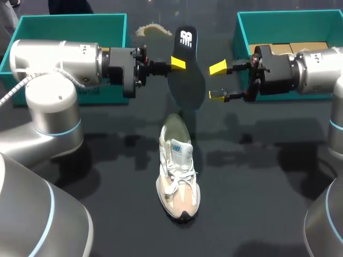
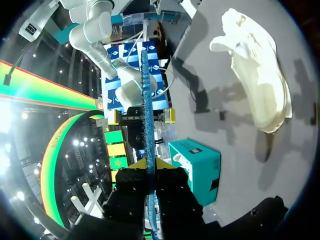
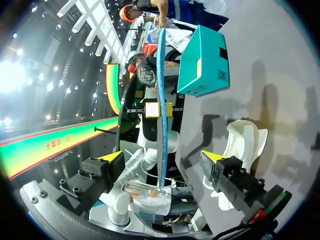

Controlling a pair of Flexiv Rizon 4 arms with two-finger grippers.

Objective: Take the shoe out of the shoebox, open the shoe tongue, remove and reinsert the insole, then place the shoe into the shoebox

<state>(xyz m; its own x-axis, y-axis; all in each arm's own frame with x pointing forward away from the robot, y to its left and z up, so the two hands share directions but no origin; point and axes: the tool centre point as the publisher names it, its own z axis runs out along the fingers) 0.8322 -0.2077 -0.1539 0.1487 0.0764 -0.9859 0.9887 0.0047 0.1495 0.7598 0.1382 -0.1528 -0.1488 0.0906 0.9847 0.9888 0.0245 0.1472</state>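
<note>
Low in the middle of the head view, the beige and white lace-up shoe (image 1: pixel 178 176) lies on the dark table (image 1: pixel 257 203), out of its box, toe toward the bottom edge. We think it lies there so its mouth is free for the insole.

Above it, in the upper middle, our left gripper (image 1: pixel 179 63) is clenched on the flat black foam insole (image 1: pixel 187 72) and holds it up in the air. Our right gripper (image 1: pixel 218 81) is just right of the insole, fingers spread, holding nothing. Maybe it is there to take the insole next.

Far back are the teal cardboard box on the left (image 1: pixel 69 19) and the teal cardboard box on the right (image 1: pixel 244 37). Our arms cover part of both, so we cannot tell which is the lid. We cannot make out the small pale thing (image 1: pixel 153 29) at the top middle, and we cannot see inside the shoe.
</note>
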